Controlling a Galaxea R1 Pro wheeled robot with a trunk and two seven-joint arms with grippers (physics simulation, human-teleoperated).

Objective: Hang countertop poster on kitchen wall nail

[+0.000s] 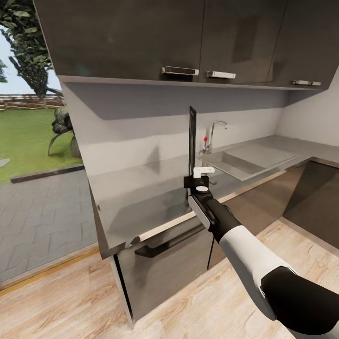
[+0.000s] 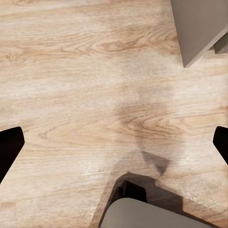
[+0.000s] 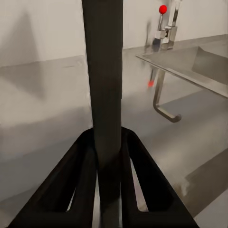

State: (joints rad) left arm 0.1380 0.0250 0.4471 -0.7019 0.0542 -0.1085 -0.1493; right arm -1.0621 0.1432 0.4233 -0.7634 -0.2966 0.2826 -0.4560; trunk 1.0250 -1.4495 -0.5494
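Right gripper (image 1: 194, 181) clamped on the poster (image 1: 192, 141), edge-on, upright above the kitchen countertop (image 1: 141, 197)

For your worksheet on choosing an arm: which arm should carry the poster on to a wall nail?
The right. Its claw is shut on the poster, held upright and edge-on above the kitchen countertop. The left claw is open, facing the wooden floor.
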